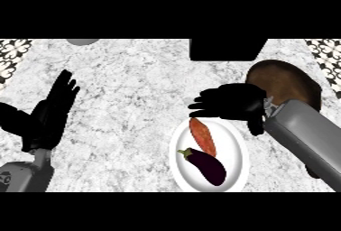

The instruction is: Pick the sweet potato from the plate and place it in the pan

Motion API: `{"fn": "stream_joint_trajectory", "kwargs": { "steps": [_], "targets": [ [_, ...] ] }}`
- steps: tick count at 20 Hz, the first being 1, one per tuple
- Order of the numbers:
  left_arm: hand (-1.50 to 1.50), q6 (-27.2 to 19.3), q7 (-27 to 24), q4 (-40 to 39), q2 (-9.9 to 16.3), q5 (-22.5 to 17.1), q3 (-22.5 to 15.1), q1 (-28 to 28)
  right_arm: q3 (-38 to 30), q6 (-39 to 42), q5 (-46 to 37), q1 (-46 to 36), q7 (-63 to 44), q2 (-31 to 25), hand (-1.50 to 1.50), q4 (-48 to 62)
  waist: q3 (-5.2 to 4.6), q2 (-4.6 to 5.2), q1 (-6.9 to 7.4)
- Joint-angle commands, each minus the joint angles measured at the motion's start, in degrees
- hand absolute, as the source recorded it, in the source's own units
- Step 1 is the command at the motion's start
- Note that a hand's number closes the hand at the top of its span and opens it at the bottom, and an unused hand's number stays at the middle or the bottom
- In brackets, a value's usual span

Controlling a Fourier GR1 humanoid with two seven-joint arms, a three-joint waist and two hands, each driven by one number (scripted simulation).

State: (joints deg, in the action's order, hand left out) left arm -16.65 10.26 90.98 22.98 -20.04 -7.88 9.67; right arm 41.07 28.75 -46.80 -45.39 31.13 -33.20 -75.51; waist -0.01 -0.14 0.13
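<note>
While the left robot hand (50,113) rests open, the right robot hand (230,103) hovers unclenched above the sweet potato (202,136), beside an eggplant (206,166) on the plate (238,155).

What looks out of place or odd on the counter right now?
Nothing stands out. The sweet potato and an eggplant lie side by side on the white plate, nothing spilled. The brown pan sits flat beyond it. The right hand hovers above the plate's far edge; the left hand rests open at left.
</note>
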Motion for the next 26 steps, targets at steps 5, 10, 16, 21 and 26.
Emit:
{"fn": "stream_joint_trajectory", "kwargs": {
  "steps": [5, 10, 16, 21, 26],
  "targets": [
    [0.0, 0.6, 0.4, 1.3, -2.5, 2.5, 0.8, -2.0, -2.8, -0.5, -8.1, 7.2, -4.9, 3.2, -1.5, -8.7, 0.01, 0.05, -0.06],
    [0.0, 1.8, 0.1, -0.8, -3.9, 4.2, 2.1, -0.7, -4.2, 4.9, -10.2, 7.3, -5.0, 8.7, -1.5, -9.8, 0.0, 0.11, 0.0],
    [0.0, 5.2, -0.1, -2.0, -3.8, 3.9, 4.9, 0.2, -2.9, 3.3, -18.0, 12.4, -8.0, 10.5, -1.5, -10.6, 0.0, 0.13, 0.02],
    [0.0, 4.5, -0.8, -0.7, -6.3, 6.5, 4.3, -1.8, -5.6, 4.8, -21.3, 10.9, -7.4, 13.9, -1.5, -6.1, 0.0, 0.15, 0.17],
    [0.0, 4.7, 0.6, -2.9, -8.1, 8.1, 4.5, 1.8, -5.9, 1.3, -24.8, 11.2, -3.5, 16.6, -1.5, -0.3, 0.01, 0.16, 0.04]
  ]
}}
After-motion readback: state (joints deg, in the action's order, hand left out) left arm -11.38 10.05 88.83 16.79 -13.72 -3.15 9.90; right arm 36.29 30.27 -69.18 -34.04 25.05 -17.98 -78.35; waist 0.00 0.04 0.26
